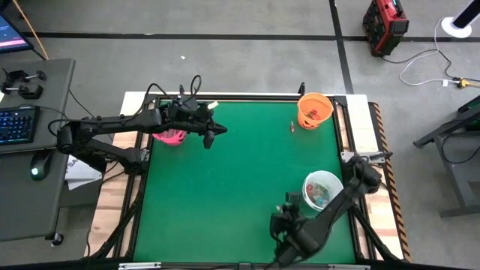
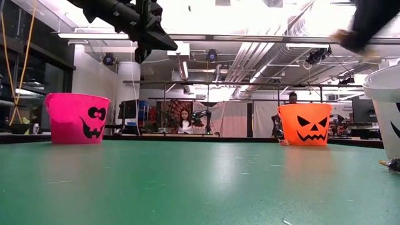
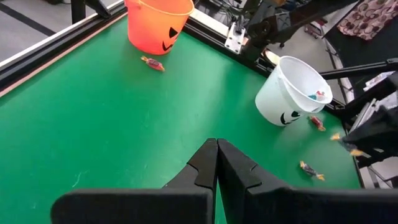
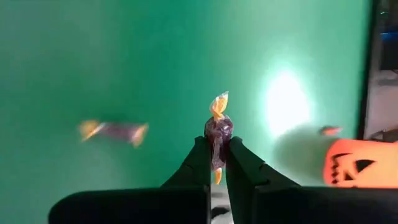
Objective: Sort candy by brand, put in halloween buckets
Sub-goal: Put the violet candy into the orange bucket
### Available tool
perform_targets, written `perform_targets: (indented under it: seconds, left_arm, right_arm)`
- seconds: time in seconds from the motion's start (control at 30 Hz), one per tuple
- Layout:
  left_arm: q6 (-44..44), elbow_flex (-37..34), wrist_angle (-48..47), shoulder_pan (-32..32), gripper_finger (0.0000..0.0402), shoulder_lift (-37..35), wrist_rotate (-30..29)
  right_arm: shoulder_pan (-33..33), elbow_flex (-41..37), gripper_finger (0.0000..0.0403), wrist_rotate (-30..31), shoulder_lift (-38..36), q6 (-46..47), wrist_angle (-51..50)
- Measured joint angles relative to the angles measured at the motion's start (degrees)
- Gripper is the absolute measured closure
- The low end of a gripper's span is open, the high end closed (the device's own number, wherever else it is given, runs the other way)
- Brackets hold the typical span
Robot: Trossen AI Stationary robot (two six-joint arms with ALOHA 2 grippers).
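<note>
Where green table (image 2: pixel 187 181) ends, people sit beyond.

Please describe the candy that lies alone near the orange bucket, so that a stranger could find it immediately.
Find the orange bucket at the green table's far right corner. Just left of it, apart from it, lies one small reddish-brown candy; the other loose sweets lie by the white bucket.

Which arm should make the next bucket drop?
Right. The right gripper is shut on a dark, yellow-ended candy, near the white bucket. The left gripper is shut, holding nothing, by the pink bucket.
</note>
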Motion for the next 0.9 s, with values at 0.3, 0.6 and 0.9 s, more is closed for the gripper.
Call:
perform_targets:
  seconds: [0.3, 0.6, 0.9]
  left_arm:
    - [1.66, 0.0, -0.24, 0.0, 0.0401, 0.0, 0.02]
    - [3.41, 0.0, -0.33, 0.0, 0.0402, 0.0, 0.0]
    - [3.43, 0.0, -0.35, 0.0, 0.0401, 0.0, -0.02]
  right_arm:
    - [-10.94, -9.03, 0.0398, 11.44, -12.67, 6.54, 0.31]
    - [-34.14, -33.27, 0.0395, 16.4, -36.91, 22.84, 7.08]
    - [-61.79, -50.48, 0.0395, 10.69, -57.72, 19.59, 32.01]
